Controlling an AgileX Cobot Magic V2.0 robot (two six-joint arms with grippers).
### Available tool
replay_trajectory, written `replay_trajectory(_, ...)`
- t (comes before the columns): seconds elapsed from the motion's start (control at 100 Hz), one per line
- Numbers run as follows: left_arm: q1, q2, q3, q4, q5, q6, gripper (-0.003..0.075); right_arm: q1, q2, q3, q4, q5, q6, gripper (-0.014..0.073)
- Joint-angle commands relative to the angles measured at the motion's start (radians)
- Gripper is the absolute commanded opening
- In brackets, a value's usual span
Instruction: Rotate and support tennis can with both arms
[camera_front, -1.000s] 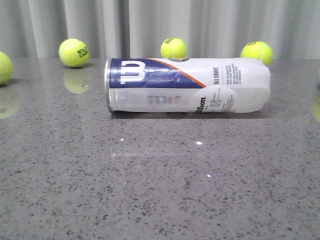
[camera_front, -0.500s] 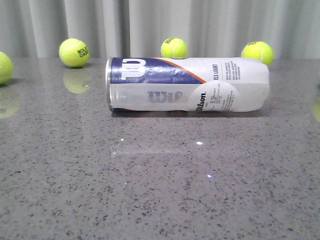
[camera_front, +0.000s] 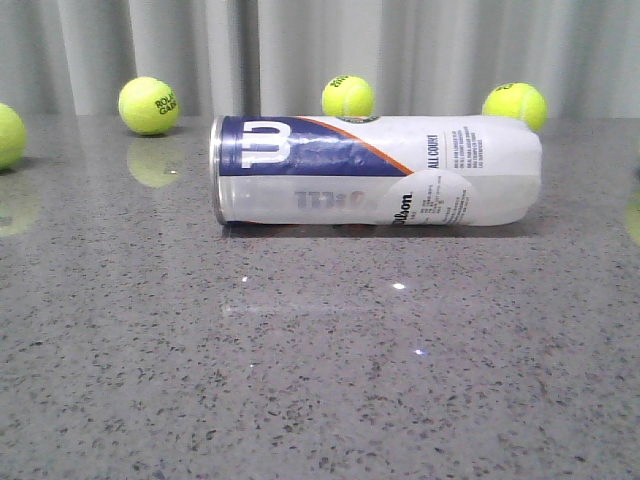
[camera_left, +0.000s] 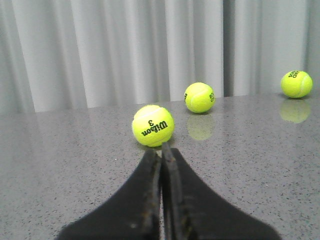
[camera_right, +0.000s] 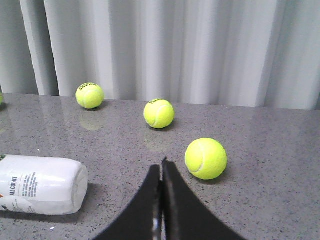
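Item: grey speckled table (camera_front: 320, 400), polished, backed by a pale pleated curtain (camera_front: 330, 50).

Front view, left to right:
- Tennis ball (camera_front: 8, 135), cut by the frame edge, reflected in the tabletop.
- Tennis ball (camera_front: 148, 105) with black print, near the curtain, well apart from the can.
- Tennis can (camera_front: 375, 170), lying on its side across the middle of the table. Silver rim toward the robot's left, rounded clear end toward its right. Navy panel with white W uppermost, orange stripe slanting below it, white label with small print toward the right end. Nothing touches it.
- Tennis ball (camera_front: 347, 96), behind the can.
- Tennis ball (camera_front: 514, 105), behind the can's right end; whether it touches the can cannot be told from this angle.

Left wrist view: left gripper (camera_left: 161, 150), black fingers pressed together, holding nothing, low over the table. Wilson 3 ball (camera_left: 153, 125) just beyond the tips; two more balls (camera_left: 199, 97) (camera_left: 296, 84) farther off.

Right wrist view: right gripper (camera_right: 161, 167), fingers likewise pressed together and empty. The can's rounded end (camera_right: 42, 184) lies off to one side, apart from the fingers. Three balls (camera_right: 205, 158) (camera_right: 158, 113) (camera_right: 89, 95) beyond.
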Motion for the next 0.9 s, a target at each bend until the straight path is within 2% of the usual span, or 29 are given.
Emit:
replay_trajectory(0.0, 0.002, -0.038, 0.046, -0.007, -0.074, -0.008, -0.0021, -0.006, 0.011, -0.025, 0.006, -0.075, 0.003, -0.007)
replay_trajectory(0.26, 0.002, -0.038, 0.042, -0.007, -0.112, -0.008, -0.0021, -0.004, 0.011, -0.025, 0.006, -0.075, 0.003, -0.007)
replay_trajectory(0.4, 0.002, -0.038, -0.027, -0.031, -0.082, -0.008, -0.0021, -0.004, 0.011, -0.025, 0.006, -0.075, 0.003, -0.007)
replay_trajectory(0.6, 0.002, 0.037, -0.266, -0.14, 0.128, -0.008, -0.0021, -0.004, 0.011, -0.025, 0.006, -0.075, 0.003, -0.007)
replay_trajectory(0.73, 0.002, 0.15, -0.445, -0.144, 0.259, -0.008, -0.0021, -0.004, 0.011, -0.025, 0.006, -0.076, 0.003, -0.007)
replay_trajectory(0.89, 0.002, 0.343, -0.682, -0.189, 0.498, -0.008, -0.0021, -0.004, 0.011, -0.025, 0.006, -0.076, 0.003, -0.007)
